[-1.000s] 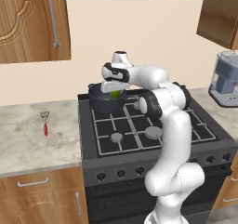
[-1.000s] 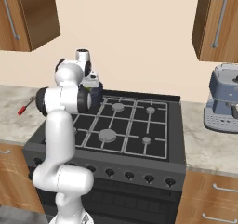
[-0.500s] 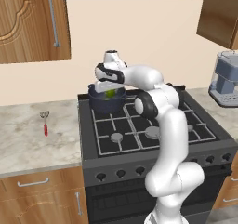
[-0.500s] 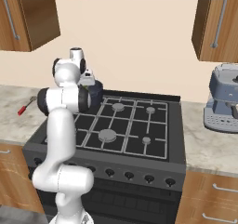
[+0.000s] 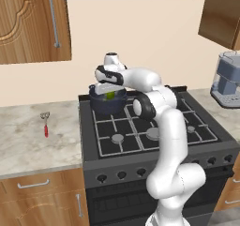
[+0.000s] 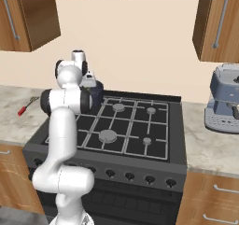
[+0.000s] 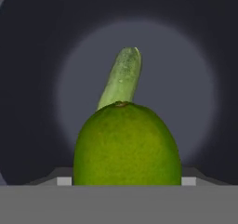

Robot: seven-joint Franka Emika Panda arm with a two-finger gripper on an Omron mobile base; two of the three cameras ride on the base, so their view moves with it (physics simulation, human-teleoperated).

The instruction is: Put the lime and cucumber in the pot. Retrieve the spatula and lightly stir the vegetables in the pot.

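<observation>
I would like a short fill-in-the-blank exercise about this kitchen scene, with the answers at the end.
1. The cucumber lies inside the ____.
2. The lime is close before the hand camera, above the ____ of the pot.
3. The spatula lies on the counter, to the ____ of the stove.

Answers: pot; bottom; left

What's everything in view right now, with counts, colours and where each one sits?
lime: 1, bright green, above the pot's inside, close under the hand camera
cucumber: 1, pale green, lying in the pot
pot: 1, dark navy-grey, stove's back left burner
spatula: 1, red handle, silver head, counter left of the stove
stove: 1, black, centre
coffee machine: 1, grey-blue, right counter
gripper: 1, white, over the pot; it grips the lime
</observation>
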